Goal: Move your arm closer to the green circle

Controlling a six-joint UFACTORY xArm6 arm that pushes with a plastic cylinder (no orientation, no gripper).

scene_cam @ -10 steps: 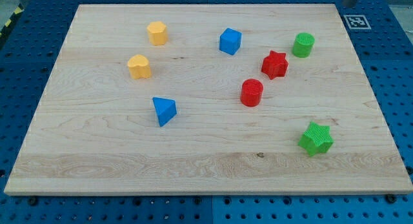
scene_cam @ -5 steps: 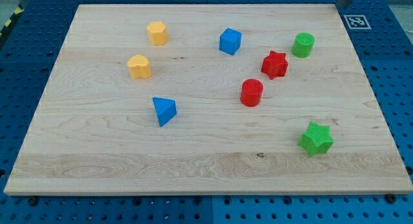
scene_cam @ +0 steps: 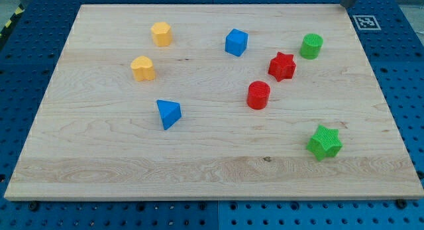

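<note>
Green circle (scene_cam: 311, 46) is located near the board's (scene_cam: 99, 157) top right, upright, nothing touching it. Red star (scene_cam: 282, 66) sits just beside it toward lower left, red circle (scene_cam: 258, 95) further down, blue cube (scene_cam: 236, 42) well to the view's left. Green star (scene_cam: 324, 142) is seen at lower right, blue triangle (scene_cam: 168, 114) mid-left, two yellow blocks (scene_cam: 161, 34) (scene_cam: 142, 69) upper left. My tip (scene_cam: 348, 4) is barely seen at the view's top edge, right of and above the green circle, clear of all blocks; nothing is held by it.
</note>
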